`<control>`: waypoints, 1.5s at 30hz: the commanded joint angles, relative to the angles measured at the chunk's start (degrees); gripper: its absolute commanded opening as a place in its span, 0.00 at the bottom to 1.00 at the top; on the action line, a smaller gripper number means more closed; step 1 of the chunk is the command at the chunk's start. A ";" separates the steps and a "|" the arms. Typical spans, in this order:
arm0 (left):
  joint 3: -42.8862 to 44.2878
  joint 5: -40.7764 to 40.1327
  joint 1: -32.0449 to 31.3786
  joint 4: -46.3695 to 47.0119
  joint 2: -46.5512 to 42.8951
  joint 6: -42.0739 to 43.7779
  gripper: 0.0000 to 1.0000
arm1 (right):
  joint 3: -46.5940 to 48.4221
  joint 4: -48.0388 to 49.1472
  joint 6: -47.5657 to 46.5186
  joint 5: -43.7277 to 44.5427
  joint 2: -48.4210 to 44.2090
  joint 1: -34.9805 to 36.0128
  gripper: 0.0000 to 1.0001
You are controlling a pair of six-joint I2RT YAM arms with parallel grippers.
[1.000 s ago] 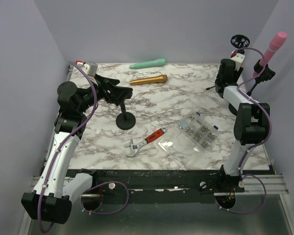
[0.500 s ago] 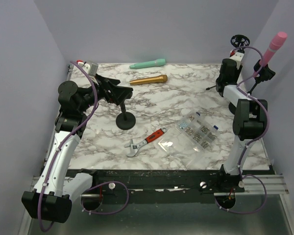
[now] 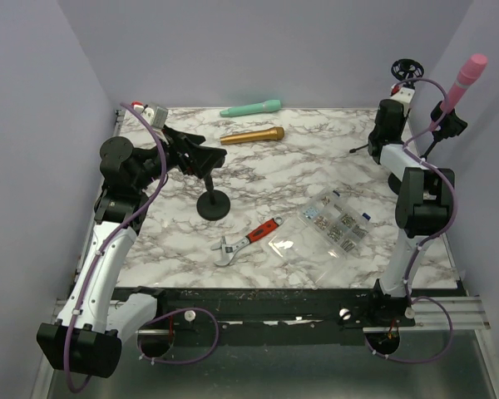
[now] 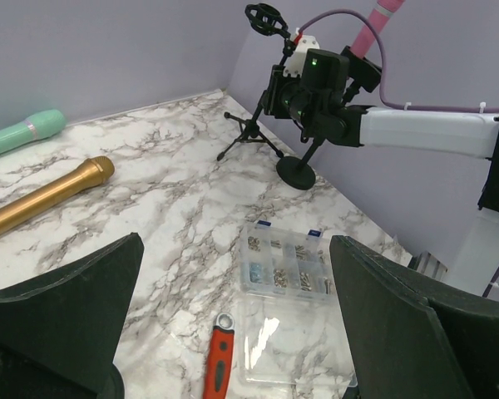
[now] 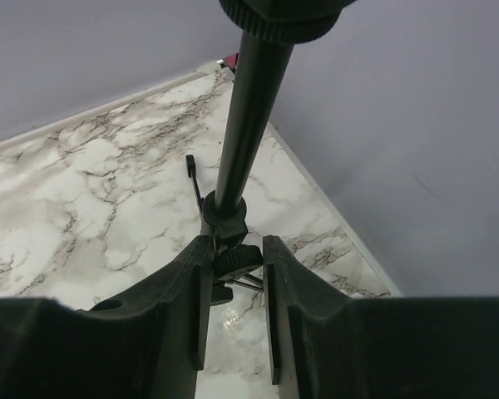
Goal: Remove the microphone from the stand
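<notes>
1. While spread wide and empty, left claw (image 3: 200, 150) hangs over far-left desk (image 3: 258, 170).
2. Right claw (image 5: 237, 249), far right: fingers (image 5: 179, 307) flank tripod stand (image 5: 248, 116) knob; clamped or not, cannot tell.
3. Pink microphone (image 3: 466, 77) sits tilted in its stand (image 3: 446, 123), far-right corner.

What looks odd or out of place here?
The right gripper straddles the tripod stand's pole, though the pink microphone sits in the other, round-based stand beside it.

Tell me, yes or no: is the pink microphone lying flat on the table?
No, the pink microphone stands tilted upward in the clip of its stand, well above the marble table.
</notes>
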 commanded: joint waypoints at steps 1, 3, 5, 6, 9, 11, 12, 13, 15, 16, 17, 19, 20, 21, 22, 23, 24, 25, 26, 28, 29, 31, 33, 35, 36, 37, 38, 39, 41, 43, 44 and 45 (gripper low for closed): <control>0.07 1.40 -0.19 1.39 0.00 -0.37 0.99 | 2.02 0.62 -0.41 -2.35 1.40 -0.36 0.33; 0.07 1.31 -0.24 1.39 0.00 -0.37 0.99 | 2.05 0.56 -1.12 -2.42 1.66 -0.40 0.29; 0.03 1.30 -0.28 1.39 -0.09 -0.33 0.99 | 2.06 0.44 -2.11 -1.95 1.99 -0.40 0.22; 0.00 1.39 -0.32 1.39 -0.08 -0.33 0.99 | 2.20 0.11 -2.61 -1.81 2.09 -0.39 0.18; 0.02 1.35 -0.65 1.41 0.22 -0.28 0.99 | 2.37 -0.82 -4.52 -0.45 2.34 -0.36 0.07; 0.02 1.47 -0.89 1.48 0.65 -0.41 0.99 | 2.90 -1.96 -7.14 1.45 2.75 -0.37 0.03; -0.02 1.57 -0.98 1.56 0.87 -0.53 0.99 | 3.41 -2.57 -8.75 2.83 3.17 -0.33 0.02; -0.03 1.59 -1.05 1.57 1.09 -0.54 0.99 | 3.65 -2.76 -10.59 3.93 3.38 -0.32 0.01; 0.00 1.72 -1.16 1.65 1.23 -0.68 0.99 | 3.09 -1.63 -15.39 5.91 3.70 -0.14 0.01; 0.07 1.73 -1.17 1.66 1.23 -0.62 0.99 | 2.78 -1.39 -17.82 6.54 3.63 -0.01 0.01; 0.06 1.74 -1.16 1.66 1.19 -0.63 0.99 | 2.27 -0.74 -19.63 6.52 3.42 0.10 0.01; 0.06 1.75 -1.24 1.71 1.24 -0.63 0.99 | 0.39 1.45 -23.12 5.58 2.37 0.55 0.01; 0.00 1.71 -1.33 1.74 1.31 -0.63 0.99 | -0.68 2.23 -25.34 4.47 2.00 0.97 0.01; -0.07 1.69 -1.41 1.70 1.49 -0.56 0.99 | -1.48 3.92 -27.49 4.55 1.80 1.40 0.01; -0.09 1.58 -1.51 1.67 1.61 -0.54 0.98 | -2.27 5.50 -29.55 5.31 2.14 2.01 0.02; -0.14 1.52 -1.64 1.66 1.89 -0.46 0.99 | -2.80 7.45 -31.82 6.20 2.55 2.53 0.03; -0.05 1.43 -1.73 1.66 1.98 -0.46 0.99 | -3.27 8.63 -33.41 6.92 3.08 2.61 0.04; -0.14 1.38 -1.85 1.66 2.18 -0.33 0.99 | -3.55 9.97 -35.15 7.90 3.46 3.27 0.05; -0.18 1.19 -1.97 1.51 2.35 -0.13 0.99 | -3.75 11.14 -36.42 8.92 4.05 4.42 0.05; -0.10 0.72 -2.28 0.99 2.51 0.39 0.99 | -4.19 13.32 -38.80 10.18 4.82 5.15 0.05; 0.00 0.63 -2.38 0.85 2.64 0.63 0.99 | -4.39 14.49 -39.71 10.73 5.01 5.47 0.06; 0.00 0.36 -2.48 0.58 2.81 0.90 0.98 | -4.24 14.95 -40.88 11.23 5.40 5.87 0.06; 0.08 0.36 -2.52 0.43 2.90 0.96 0.99 | -4.05 15.95 -42.15 11.96 5.59 6.14 0.06; 0.08 0.25 -2.48 0.39 2.90 1.10 0.99 | -4.04 16.03 -42.51 12.11 5.24 6.24 0.07; 0.08 0.13 -2.49 0.38 2.84 1.19 0.99 | -4.20 16.03 -42.13 12.12 4.89 6.24 0.09; 0.08 0.01 -2.51 0.21 2.82 1.29 0.98 | -4.34 15.96 -41.66 12.05 4.50 6.24 0.11; 0.08 -0.01 -2.56 0.17 2.82 1.30 0.99 | -4.63 15.67 -40.96 11.63 4.07 6.24 0.12; 0.08 0.06 -2.57 0.17 2.90 1.35 0.98 | -4.78 14.73 -39.90 10.75 3.39 6.24 0.13; 0.08 0.08 -2.57 0.23 2.84 1.30 0.99 | -5.06 12.76 -37.35 9.27 2.51 6.23 0.14; 0.04 0.15 -2.65 0.17 2.66 1.28 0.99 | -5.32 11.20 -35.27 8.56 1.98 6.24 0.18; 0.07 0.08 -2.66 0.22 2.56 1.30 0.99 | -5.13 9.71 -33.03 7.97 1.50 6.25 0.20; 0.08 0.08 -2.65 0.22 2.43 1.30 0.99 | -5.18 8.59 -31.45 7.36 0.92 6.24 0.25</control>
